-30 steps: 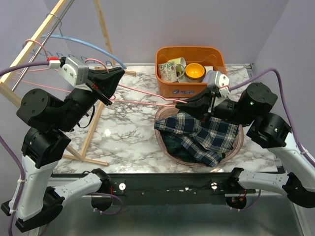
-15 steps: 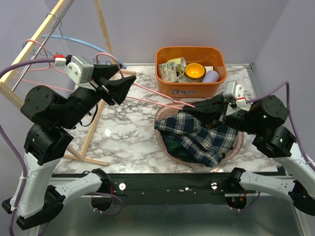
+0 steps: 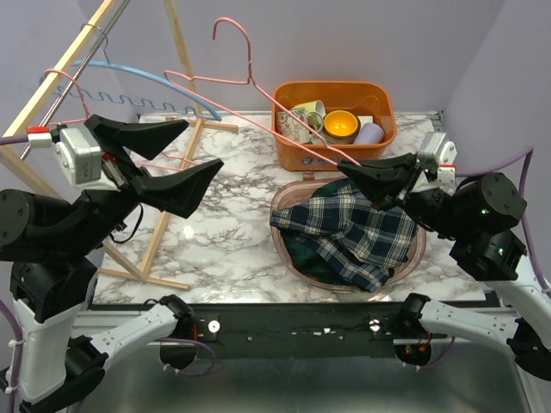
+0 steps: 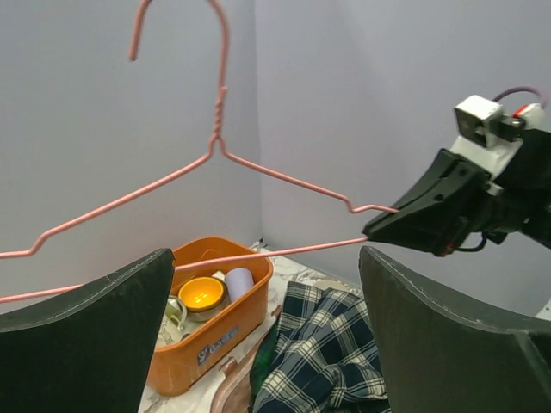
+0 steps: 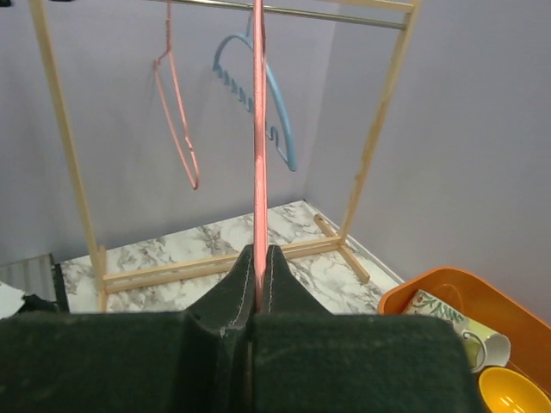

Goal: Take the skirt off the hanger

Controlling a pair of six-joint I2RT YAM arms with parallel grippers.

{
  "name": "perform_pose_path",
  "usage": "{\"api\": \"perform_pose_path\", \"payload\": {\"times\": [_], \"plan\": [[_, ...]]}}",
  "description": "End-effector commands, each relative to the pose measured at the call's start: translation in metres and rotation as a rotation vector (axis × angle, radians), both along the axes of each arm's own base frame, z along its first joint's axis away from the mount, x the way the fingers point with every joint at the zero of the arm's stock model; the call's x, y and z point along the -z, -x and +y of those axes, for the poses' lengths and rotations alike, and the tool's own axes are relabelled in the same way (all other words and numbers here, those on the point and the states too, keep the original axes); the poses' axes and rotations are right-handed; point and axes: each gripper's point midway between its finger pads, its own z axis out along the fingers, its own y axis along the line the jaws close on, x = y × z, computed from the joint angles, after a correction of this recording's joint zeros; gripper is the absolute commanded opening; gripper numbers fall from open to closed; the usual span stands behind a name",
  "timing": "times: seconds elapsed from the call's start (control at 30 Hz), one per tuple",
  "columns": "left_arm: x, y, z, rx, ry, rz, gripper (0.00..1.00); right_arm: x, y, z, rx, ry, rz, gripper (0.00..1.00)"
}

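The skirt (image 3: pixel 349 232) lies crumpled in a pink basin (image 3: pixel 413 258) on the table (image 3: pixel 232 241), off the hanger (image 3: pixel 250 69). It sits directly below and a little to the near side of the right gripper (image 3: pixel 347 166), not touching it. The left gripper (image 3: pixel 202 144) is well apart from it, off to the left. The plaid heap spreads across the basin, its longer stretch running from the far left rim to the near right rim, where one corner hangs over the edge.

The right gripper is clenched on one end of the hanger. In the right wrist view the pink wire (image 5: pixel 258 129) comes straight out from between the closed fingers (image 5: pixel 232 292). The hanger is bare and held up in the air, standing upright with its hook pointing up. Its long axis runs from the right gripper out to the far left, passing over the orange bin (image 3: pixel 293 151).

The left gripper is released, its jaws spread wide and grasping nothing. In the left wrist view the hanger's lower bar (image 4: pixel 284 251) crosses the gap between the two fingers, beyond them and clear of both.
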Motion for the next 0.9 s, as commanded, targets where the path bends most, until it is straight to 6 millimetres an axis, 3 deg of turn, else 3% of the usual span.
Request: {"api": "perform_pose_path", "payload": {"times": [0.0, 0.17, 0.23, 0.3, 0.33, 0.4, 0.43, 0.53, 0.57, 0.63, 0.67, 0.7, 0.73, 0.77, 0.8, 0.83, 0.87], "plan": [[0.004, 0.024, 0.001, 0.080, -0.002, -0.008, 0.99, -0.022, -0.031, -0.006, 0.156, -0.044, -0.041, 0.01], [0.034, 0.033, -0.002, 0.121, -0.056, 0.019, 0.99, -0.029, -0.081, 0.002, 0.354, -0.031, -0.064, 0.01], [0.044, 0.033, -0.001, 0.116, -0.077, 0.047, 0.99, -0.047, -0.089, 0.000, 0.389, -0.061, -0.090, 0.01], [0.052, 0.036, 0.002, 0.114, -0.088, 0.066, 0.99, -0.043, -0.102, 0.018, 0.376, -0.024, -0.088, 0.01], [0.054, 0.038, 0.003, 0.118, -0.091, 0.066, 0.99, -0.053, -0.104, 0.020, 0.376, -0.027, -0.093, 0.01], [0.065, 0.043, 0.003, 0.137, -0.110, 0.075, 0.99, -0.038, -0.120, 0.043, 0.349, 0.026, -0.062, 0.01], [0.070, 0.047, 0.002, 0.153, -0.122, 0.074, 0.99, -0.048, -0.121, 0.045, 0.340, 0.020, -0.065, 0.01], [0.089, 0.057, -0.001, 0.200, -0.160, 0.064, 0.99, -0.035, -0.140, 0.070, 0.311, 0.056, -0.030, 0.01], [0.099, 0.058, -0.001, 0.206, -0.168, 0.070, 0.99, -0.048, -0.141, 0.074, 0.290, 0.033, -0.036, 0.01], [0.104, 0.063, -0.002, 0.228, -0.175, 0.059, 0.99, -0.031, -0.159, 0.095, 0.269, 0.079, 0.000, 0.01], [0.107, 0.065, -0.001, 0.234, -0.177, 0.055, 0.99, -0.051, -0.160, 0.094, 0.260, 0.046, -0.017, 0.01], [0.108, 0.066, -0.001, 0.235, -0.178, 0.058, 0.99, -0.051, -0.164, 0.099, 0.252, 0.050, -0.013, 0.01], [0.108, 0.067, 0.001, 0.228, -0.179, 0.056, 0.99, -0.032, -0.177, 0.118, 0.228, 0.102, 0.018, 0.01], [0.107, 0.067, 0.002, 0.223, -0.178, 0.056, 0.99, -0.031, -0.181, 0.122, 0.219, 0.114, 0.023, 0.01], [0.108, 0.067, 0.002, 0.220, -0.183, 0.063, 0.99, -0.049, -0.181, 0.122, 0.219, 0.090, 0.005, 0.01], [0.108, 0.068, 0.004, 0.217, -0.185, 0.061, 0.99, -0.029, -0.192, 0.134, 0.217, 0.137, 0.044, 0.01], [0.107, 0.068, 0.004, 0.214, -0.191, 0.053, 0.99, -0.025, -0.196, 0.138, 0.212, 0.141, 0.057, 0.01]]}}
